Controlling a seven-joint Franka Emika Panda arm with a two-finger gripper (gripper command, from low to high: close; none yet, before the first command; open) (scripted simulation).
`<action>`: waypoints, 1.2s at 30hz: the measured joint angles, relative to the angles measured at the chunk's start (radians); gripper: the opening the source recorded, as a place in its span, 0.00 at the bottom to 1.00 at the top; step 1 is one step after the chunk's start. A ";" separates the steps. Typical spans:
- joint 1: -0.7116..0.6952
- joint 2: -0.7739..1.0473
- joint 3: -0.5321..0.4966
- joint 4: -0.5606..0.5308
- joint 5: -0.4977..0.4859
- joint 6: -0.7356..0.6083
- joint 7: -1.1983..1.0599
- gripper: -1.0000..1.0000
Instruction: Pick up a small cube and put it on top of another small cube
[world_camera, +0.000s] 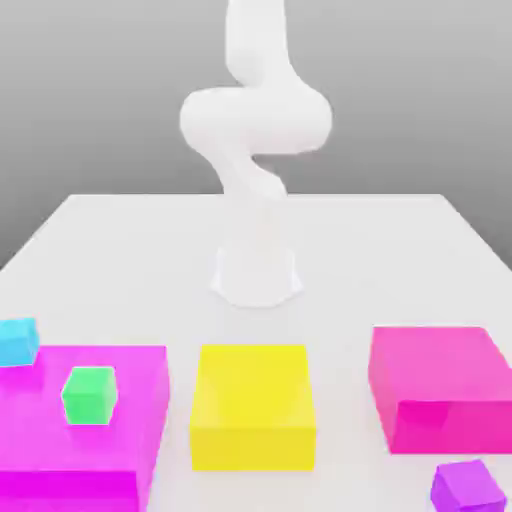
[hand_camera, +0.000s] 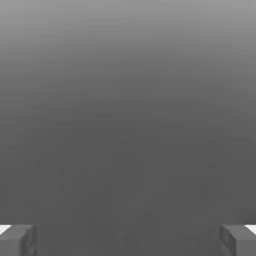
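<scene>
Nearby, small green and cyan cubes sat on a large magenta block (world_camera: 60, 430); a purple (world_camera: 468, 488) cube rested on the white surface (world_camera: 150, 260). The green cube looked light, rigid and smooth, best gripped across opposite flat faces. The pincer (hand_camera: 128, 240) stood wide apart, holding nothing.

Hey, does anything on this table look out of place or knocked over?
Nothing looks toppled or damaged. One small oddity: the green cube already sits on the large magenta block, slightly askew, with the cyan cube also on it, while the purple cube rests on the table.
</scene>
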 joint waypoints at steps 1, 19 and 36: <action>-0.005 0.039 0.018 0.003 -0.009 0.009 0.015 0.50; 0.009 0.695 0.241 0.049 -0.216 0.153 0.309 0.50; 0.162 1.248 0.226 0.105 -0.296 0.373 0.469 0.00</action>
